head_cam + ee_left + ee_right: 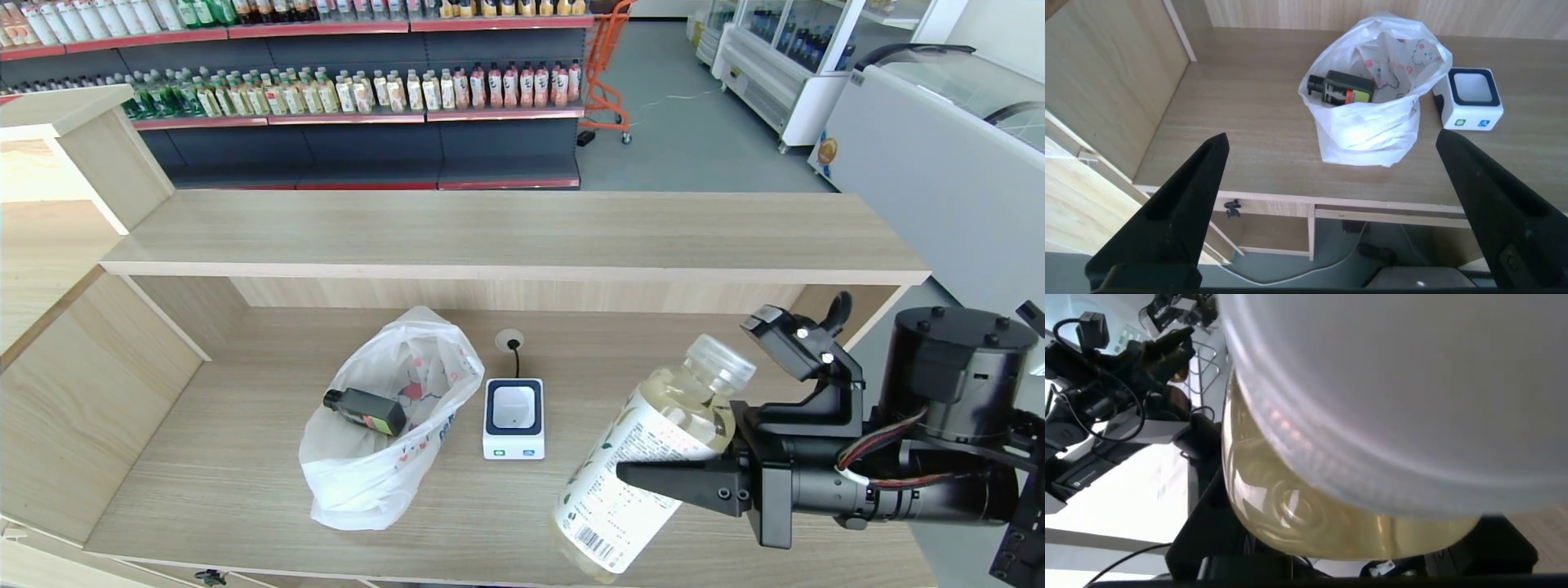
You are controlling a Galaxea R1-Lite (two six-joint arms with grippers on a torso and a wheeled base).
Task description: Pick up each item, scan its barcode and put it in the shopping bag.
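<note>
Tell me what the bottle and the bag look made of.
Bottle: likely clear glossy plastic; yellowish liquid shows through, with a printed white label.
Bag: thin white plastic film, probably; it crumples and is slightly see-through.

a pale wooden counter (204, 482) under a raised shelf (522, 229) carries a white shopping bag (367, 474), mouth open, with a small white scanner (513, 418) just beside it at 3 o'clock. the scanner's black cable (514, 355) enters a round port (509, 336) at its 12 o'clock.
</note>
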